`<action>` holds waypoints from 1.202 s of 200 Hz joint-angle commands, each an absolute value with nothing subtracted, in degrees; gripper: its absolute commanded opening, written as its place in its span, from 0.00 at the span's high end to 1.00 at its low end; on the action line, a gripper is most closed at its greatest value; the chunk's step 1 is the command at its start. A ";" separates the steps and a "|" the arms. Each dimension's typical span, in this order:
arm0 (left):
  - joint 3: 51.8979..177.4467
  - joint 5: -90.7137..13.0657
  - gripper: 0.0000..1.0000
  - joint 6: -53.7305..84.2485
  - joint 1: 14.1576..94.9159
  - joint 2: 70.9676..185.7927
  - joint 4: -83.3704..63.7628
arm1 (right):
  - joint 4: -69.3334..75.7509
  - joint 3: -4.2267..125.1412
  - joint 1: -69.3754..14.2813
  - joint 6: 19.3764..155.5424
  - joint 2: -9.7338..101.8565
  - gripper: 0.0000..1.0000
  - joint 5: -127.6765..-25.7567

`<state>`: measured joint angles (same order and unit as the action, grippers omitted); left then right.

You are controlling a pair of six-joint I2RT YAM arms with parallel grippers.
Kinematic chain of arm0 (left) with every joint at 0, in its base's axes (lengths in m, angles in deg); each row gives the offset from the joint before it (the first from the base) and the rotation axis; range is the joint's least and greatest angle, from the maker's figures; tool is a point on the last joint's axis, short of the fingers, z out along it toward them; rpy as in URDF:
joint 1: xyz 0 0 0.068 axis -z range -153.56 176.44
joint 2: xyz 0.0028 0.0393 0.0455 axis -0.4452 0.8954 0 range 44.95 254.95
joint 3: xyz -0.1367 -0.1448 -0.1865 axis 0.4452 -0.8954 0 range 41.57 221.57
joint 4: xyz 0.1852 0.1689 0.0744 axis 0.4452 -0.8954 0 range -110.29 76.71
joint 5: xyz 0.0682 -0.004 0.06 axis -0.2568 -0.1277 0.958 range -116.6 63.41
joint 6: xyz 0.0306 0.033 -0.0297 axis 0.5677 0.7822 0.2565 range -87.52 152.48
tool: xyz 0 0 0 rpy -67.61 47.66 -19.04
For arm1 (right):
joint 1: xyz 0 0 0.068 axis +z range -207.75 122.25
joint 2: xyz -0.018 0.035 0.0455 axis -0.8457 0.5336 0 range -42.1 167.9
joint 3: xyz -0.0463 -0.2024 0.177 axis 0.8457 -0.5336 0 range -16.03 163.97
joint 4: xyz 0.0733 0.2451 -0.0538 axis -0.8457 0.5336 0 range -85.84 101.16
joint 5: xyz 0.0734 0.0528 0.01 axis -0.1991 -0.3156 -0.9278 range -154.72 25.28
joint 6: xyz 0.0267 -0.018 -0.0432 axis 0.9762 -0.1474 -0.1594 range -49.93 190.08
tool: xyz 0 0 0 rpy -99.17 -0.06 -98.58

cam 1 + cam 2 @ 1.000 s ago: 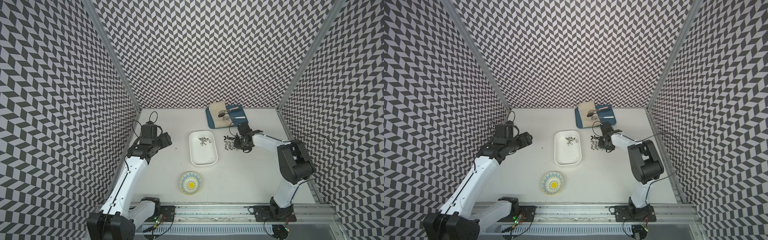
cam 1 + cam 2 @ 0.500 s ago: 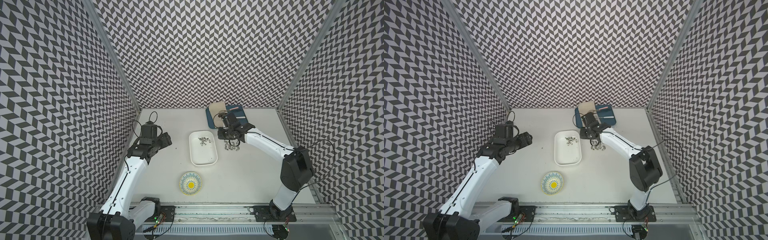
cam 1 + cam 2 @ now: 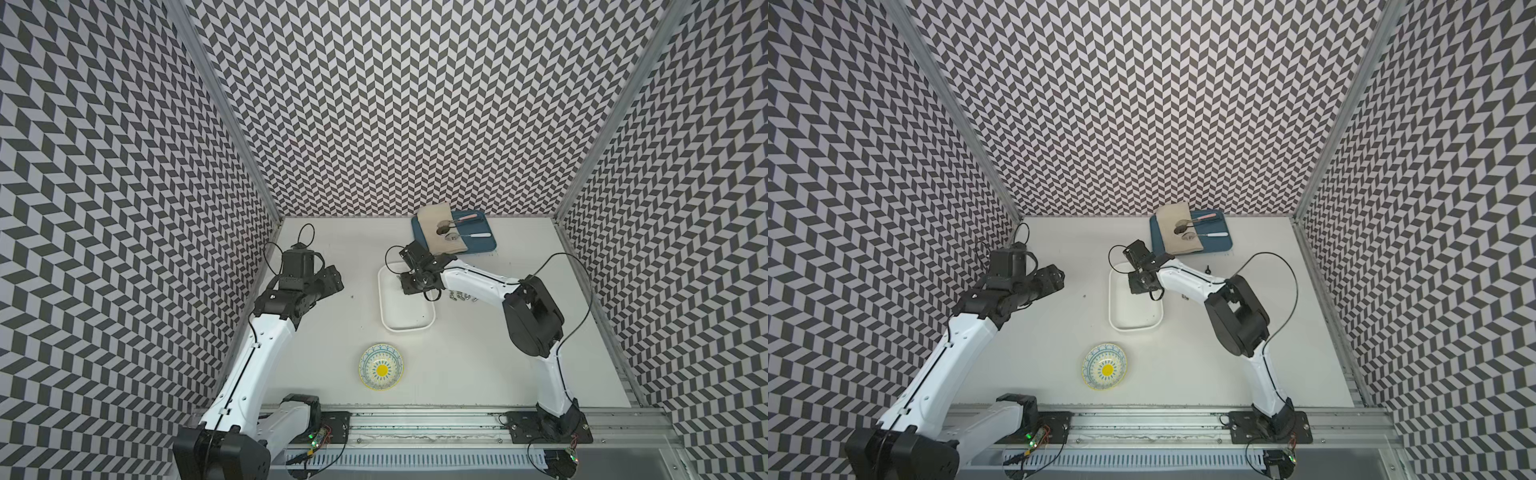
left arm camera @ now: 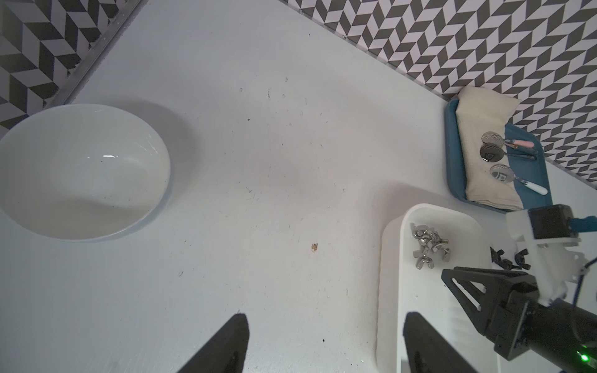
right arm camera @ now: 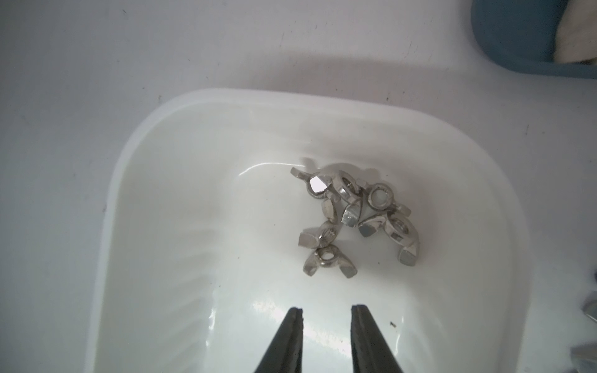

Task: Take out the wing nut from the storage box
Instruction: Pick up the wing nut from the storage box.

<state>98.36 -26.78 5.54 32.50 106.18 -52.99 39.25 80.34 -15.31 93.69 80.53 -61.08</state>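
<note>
Right end effector [image 5: 327,309] narrowly parted, empty, left end effector [image 4: 325,315] spread wide, empty

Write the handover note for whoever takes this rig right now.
Left gripper: open, empty, over the table, clear of the box.
Right gripper: open, empty, over the box, fingers just short of the wing nuts.
Wing nuts: piled in the box's end nearest the blue tray.
Done: some wing nuts already taken out; they lie in rows on the table beside the box.
Left: close on one nut, lift it out.
</note>
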 commanded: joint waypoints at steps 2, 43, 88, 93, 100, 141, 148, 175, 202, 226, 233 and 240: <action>97.99 -27.19 0.21 5.14 32.24 104.46 -54.13 | 38.24 82.75 -15.39 92.06 82.44 0.70 -60.50; 98.61 -26.57 0.20 5.28 32.24 104.36 -54.66 | 37.70 82.58 -15.39 91.34 84.67 0.70 -60.07; 98.94 -26.77 0.20 5.25 32.24 104.72 -54.67 | 37.15 83.66 -15.39 91.61 86.91 0.70 -60.45; 99.09 -26.77 0.21 5.24 32.19 104.72 -54.72 | 37.05 83.80 -15.39 91.53 87.07 0.70 -60.50; 99.13 -26.69 0.21 5.36 32.24 104.67 -54.84 | 37.08 83.81 -15.39 91.39 87.10 0.70 -60.35; 99.18 -26.44 0.20 5.44 32.22 104.45 -55.05 | 36.85 84.62 -15.39 89.33 87.01 0.65 -57.32; 99.18 -26.49 0.20 5.41 32.20 104.45 -55.08 | 36.99 85.05 -15.39 88.86 87.01 0.64 -56.92; 99.21 -26.47 0.20 5.25 32.23 104.45 -54.94 | 36.99 86.24 -15.39 87.45 87.51 0.62 -56.17; 99.14 -26.41 0.21 5.24 32.24 104.45 -55.01 | 36.88 87.23 -15.39 86.61 89.07 0.62 -57.16; 99.06 -26.14 0.21 5.18 32.23 104.28 -55.12 | 36.88 87.42 -15.39 86.50 90.23 0.62 -58.66; 99.05 -26.07 0.20 5.17 32.24 104.19 -55.21 | 36.85 87.33 -15.39 86.51 90.35 0.62 -58.89; 99.05 -25.96 0.20 5.20 32.17 104.19 -55.21 | 36.78 87.17 -15.39 86.52 90.44 0.62 -59.37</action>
